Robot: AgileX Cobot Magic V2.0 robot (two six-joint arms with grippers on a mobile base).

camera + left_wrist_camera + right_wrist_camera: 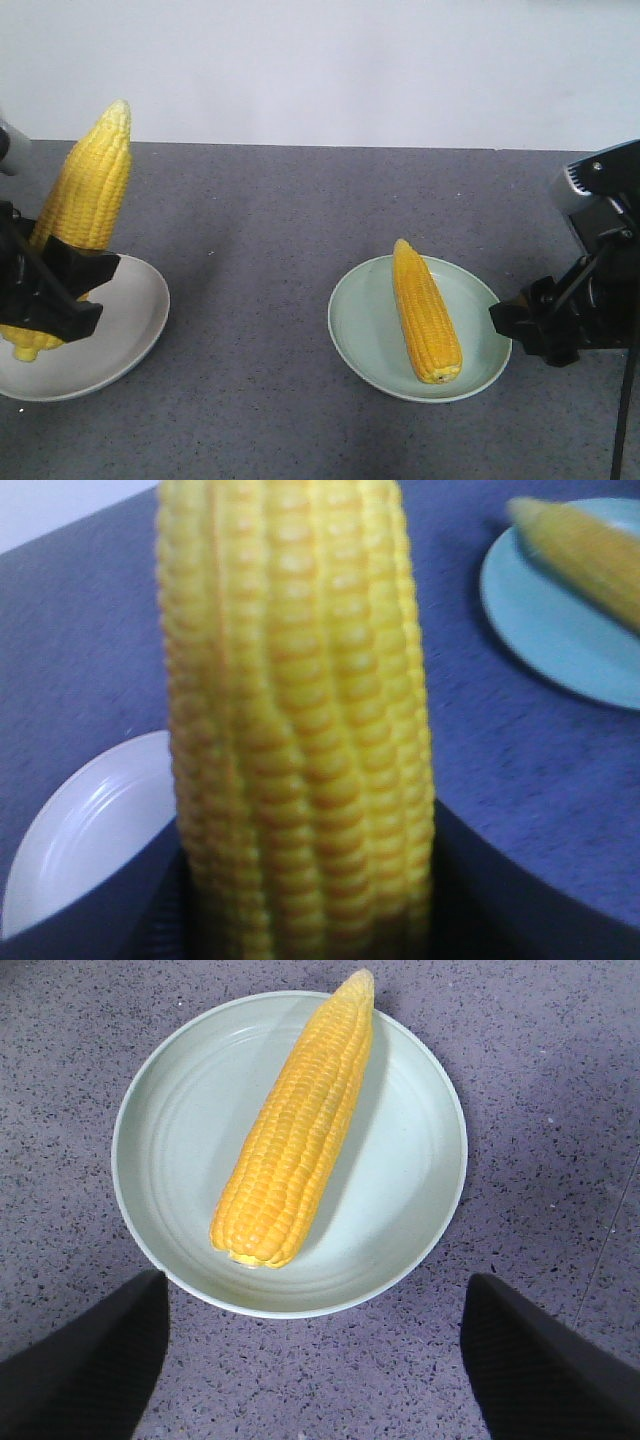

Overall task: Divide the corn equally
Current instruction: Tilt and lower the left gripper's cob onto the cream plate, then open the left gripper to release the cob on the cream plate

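Corn cob (85,185) stands tilted above the white plate (125,320), gripped low by the left fingers (60,280). A second cob (295,1125) lies on the green plate (420,1170); the right fingers (100,1370) hang spread wide, empty, beside it.

Bright-yellow corn (295,1130), pale-green plate (410,1190), white plate (125,320), speckled grey table (270,220)

The left gripper (50,285) clamps a tilted corn cob (85,200) above the white plate (125,330). Another cob (425,315) lies on the green plate (365,330)
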